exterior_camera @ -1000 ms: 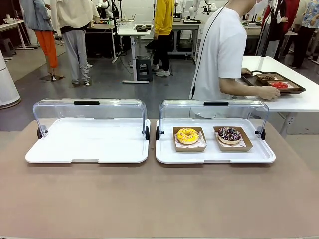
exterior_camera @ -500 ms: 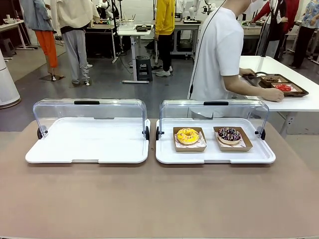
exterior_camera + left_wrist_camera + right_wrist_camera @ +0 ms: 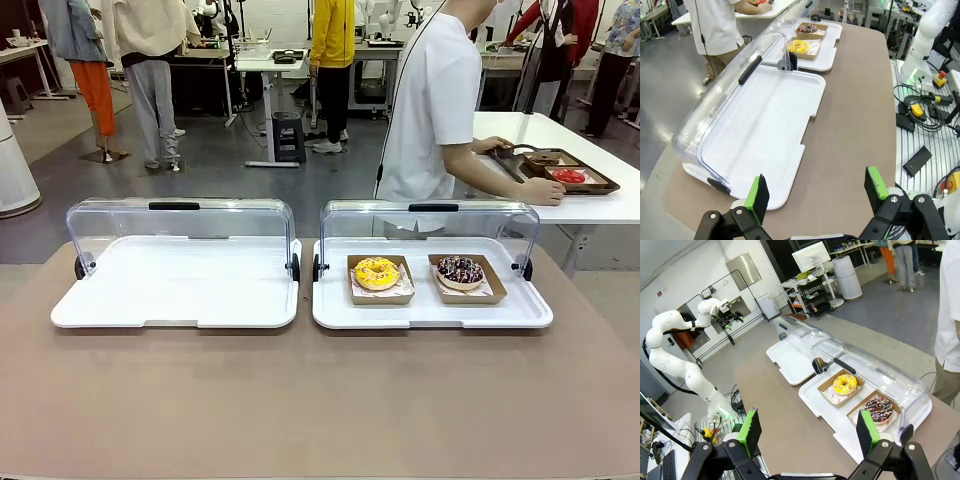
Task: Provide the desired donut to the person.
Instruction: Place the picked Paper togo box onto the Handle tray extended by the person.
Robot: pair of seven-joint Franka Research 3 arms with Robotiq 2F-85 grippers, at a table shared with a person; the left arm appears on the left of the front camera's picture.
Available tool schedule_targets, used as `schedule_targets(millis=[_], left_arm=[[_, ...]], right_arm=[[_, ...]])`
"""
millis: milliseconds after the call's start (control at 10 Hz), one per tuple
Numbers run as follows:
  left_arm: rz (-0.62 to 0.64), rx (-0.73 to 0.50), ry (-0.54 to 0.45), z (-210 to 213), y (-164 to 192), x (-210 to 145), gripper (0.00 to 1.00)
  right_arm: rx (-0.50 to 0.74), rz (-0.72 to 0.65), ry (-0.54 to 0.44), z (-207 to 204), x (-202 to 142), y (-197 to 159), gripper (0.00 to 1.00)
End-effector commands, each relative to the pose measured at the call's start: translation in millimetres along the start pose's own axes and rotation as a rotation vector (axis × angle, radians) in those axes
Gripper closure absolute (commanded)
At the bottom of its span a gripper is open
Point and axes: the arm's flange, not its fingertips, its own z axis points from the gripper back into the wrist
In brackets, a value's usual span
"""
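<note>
Beside 2 boxed donuts (image 3: pixel 418 272), empty tray (image 3: pixel 176 284).

Glossy clear plastic lids (image 3: pixel 180 222), matt brown tabletop (image 3: pixel 320 400), cardboard trays (image 3: pixel 380 280)

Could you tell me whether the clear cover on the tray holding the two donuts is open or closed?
Open. The clear cover is swung back behind the white tray, leaving the yellow donut and chocolate donut uncovered.
</note>
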Motion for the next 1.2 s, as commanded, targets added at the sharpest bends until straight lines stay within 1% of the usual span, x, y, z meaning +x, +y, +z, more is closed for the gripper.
schedule_targets(millis=[0,1100], left_arm=[[0.002,0.007,-0.017,-0.4,-0.1,-1.1,0.0],[0.002,0.007,-0.017,-0.4,-0.1,-1.1,0.0]], right_arm=[[0.002,0.002,-0.005,-1.2,1.3,0.6,0.0],[0.002,0.002,-0.005,-1.2,1.3,0.6,0.0]])
